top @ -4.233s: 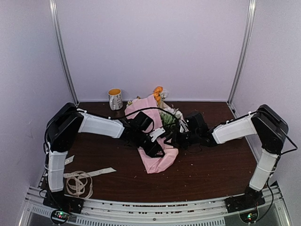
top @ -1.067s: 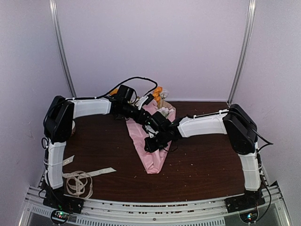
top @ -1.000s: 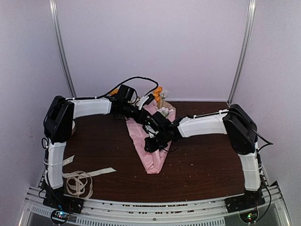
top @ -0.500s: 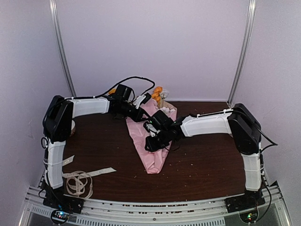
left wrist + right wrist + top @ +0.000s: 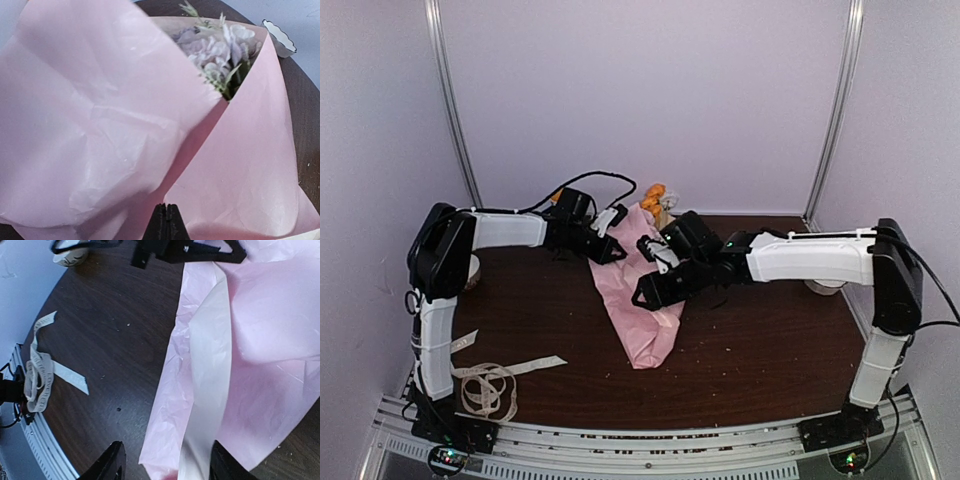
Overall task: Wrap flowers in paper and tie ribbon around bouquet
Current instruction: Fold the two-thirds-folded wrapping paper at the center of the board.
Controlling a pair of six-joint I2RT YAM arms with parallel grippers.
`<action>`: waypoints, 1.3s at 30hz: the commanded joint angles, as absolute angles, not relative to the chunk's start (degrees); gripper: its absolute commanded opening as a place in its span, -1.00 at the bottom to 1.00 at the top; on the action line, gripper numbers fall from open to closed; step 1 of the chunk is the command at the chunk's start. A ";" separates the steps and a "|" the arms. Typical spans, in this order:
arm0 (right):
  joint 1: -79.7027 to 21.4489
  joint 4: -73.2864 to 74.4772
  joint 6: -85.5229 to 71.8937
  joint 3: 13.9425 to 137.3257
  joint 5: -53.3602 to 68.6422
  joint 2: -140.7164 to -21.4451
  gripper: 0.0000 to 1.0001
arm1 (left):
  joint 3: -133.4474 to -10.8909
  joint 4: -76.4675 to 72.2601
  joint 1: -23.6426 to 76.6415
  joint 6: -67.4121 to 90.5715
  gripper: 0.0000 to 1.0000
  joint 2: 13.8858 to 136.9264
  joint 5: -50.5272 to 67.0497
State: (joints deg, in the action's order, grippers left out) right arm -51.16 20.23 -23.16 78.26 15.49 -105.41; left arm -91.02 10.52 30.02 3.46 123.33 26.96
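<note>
Overhead, ribbon shows, unlike L wrist; L gripper closed, R gripper agape, empty.

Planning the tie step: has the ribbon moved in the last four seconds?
No. The ribbon sits at the same spot beside the left arm's base.

On the dark wooden table in front of me the pink paper bouquet lies mid-table with its narrow end toward the near edge, the ribbon lies in loose coils at the near left, a mug sits at the back left, and a small white dish sits at the right.
</note>
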 commanded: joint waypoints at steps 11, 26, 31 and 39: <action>-57.63 17.79 -30.04 60.40 7.05 -90.72 0.28 | -86.84 1.58 27.48 6.46 -1.00 121.98 26.58; -65.31 30.21 -24.08 74.36 -14.87 -102.17 -1.00 | -89.01 3.78 26.64 5.97 -1.00 123.54 25.96; -73.08 40.31 -14.65 84.21 -25.07 -109.97 -1.00 | -90.02 5.20 26.21 6.06 -1.00 125.06 24.80; -78.49 45.03 -4.99 92.66 -28.56 -121.31 -1.00 | -90.34 5.78 25.87 6.39 -1.00 126.21 24.26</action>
